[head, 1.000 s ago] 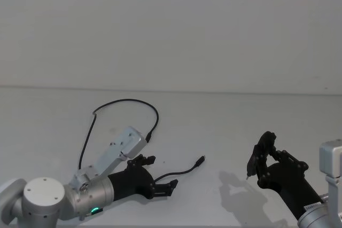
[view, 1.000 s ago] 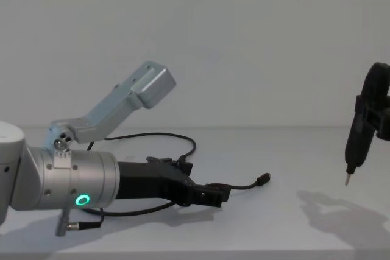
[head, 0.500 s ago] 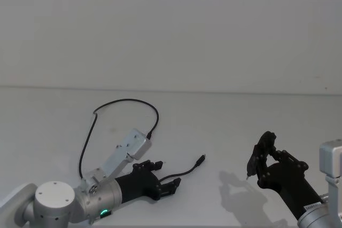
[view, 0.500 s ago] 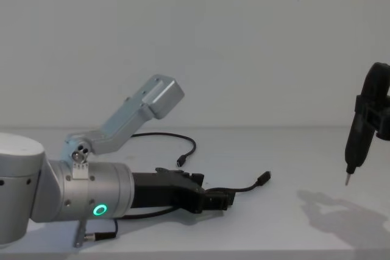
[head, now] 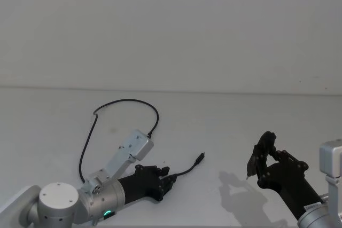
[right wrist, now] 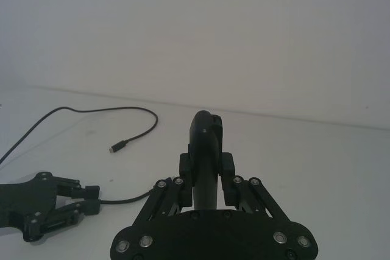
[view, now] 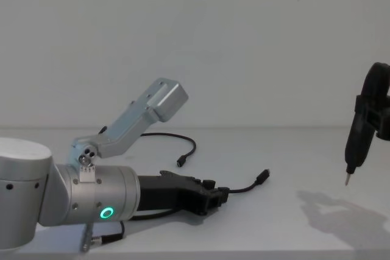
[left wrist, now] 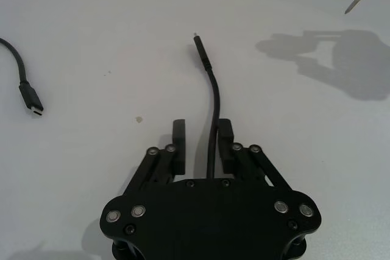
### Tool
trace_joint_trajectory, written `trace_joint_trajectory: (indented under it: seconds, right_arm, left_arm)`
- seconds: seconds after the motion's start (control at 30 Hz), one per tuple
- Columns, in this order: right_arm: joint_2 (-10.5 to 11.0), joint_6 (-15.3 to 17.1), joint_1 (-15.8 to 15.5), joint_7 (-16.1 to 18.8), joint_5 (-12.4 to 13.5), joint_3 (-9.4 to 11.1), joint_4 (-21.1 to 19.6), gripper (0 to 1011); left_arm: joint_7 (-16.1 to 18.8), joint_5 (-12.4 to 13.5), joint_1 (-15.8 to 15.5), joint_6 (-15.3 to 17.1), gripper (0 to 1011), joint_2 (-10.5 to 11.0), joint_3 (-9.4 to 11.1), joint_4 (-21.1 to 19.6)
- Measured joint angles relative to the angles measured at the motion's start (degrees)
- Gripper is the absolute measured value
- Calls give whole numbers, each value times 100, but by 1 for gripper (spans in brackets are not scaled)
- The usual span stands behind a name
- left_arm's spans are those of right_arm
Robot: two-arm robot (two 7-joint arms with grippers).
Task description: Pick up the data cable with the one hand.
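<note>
Fingers point(left wrist: 177, 133) of left gripper point(left wrist: 202, 133) narrow but not closed, small gap between the 2. Sits low at the white table point(head: 224, 116), toward the front edge on the robot's left, reaching forward and inward. Green ring point(view: 107, 213) lit on the thick silver arm behind it.

Black cable point(left wrist: 213, 98) runs lengthwise through that gap, tight beside 1 finger, apart from the other. Cannot tell if touching the near finger. Not lifted, lying flat on the table. 1 plug point(left wrist: 200, 44) just ahead of the fingertips, pointing away from the gripper, toward the robot's right. Behind the fingers, passes under the left arm, then swings round in a wide loop point(head: 128, 100) toward the wall point(head: 160, 25). Ends in the 2nd plug point(view: 181, 162), on the table beyond the left arm.

Right gripper point(right wrist: 207, 164) clamped on a black pen-like tool point(right wrist: 204, 132), 1 finger pressed to each side. Held above the table on the robot's right, tool tip point(view: 347, 181) pointing down, clear of the surface, shadow on the table below. Well apart from cable and left gripper.
</note>
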Motion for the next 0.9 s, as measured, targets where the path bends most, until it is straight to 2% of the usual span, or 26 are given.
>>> trace_joint_trajectory:
  seconds: [0.07,0.13,0.3,0.57,0.9]
  right_arm:
    - [0,0,0,0,0,0,0,269]
    - [0,0,0,0,0,0,0,269]
    - [0,0,0,0,0,0,0,269]
    - [0,0,0,0,0,0,0,269]
    - [0,0,0,0,0,0,0,269]
  left_arm:
    - [2,-2,-1,-2,232,-8,-2,13]
    - [3,-2,-3,-3,203,-17,-3,21]
    - [5,-2,-4,-6,58,-26,-6,32]
    - [20,14,16,-38,51,-21,-37,-44]
    - [-117,35,41,-93,51,149,-88,-466]
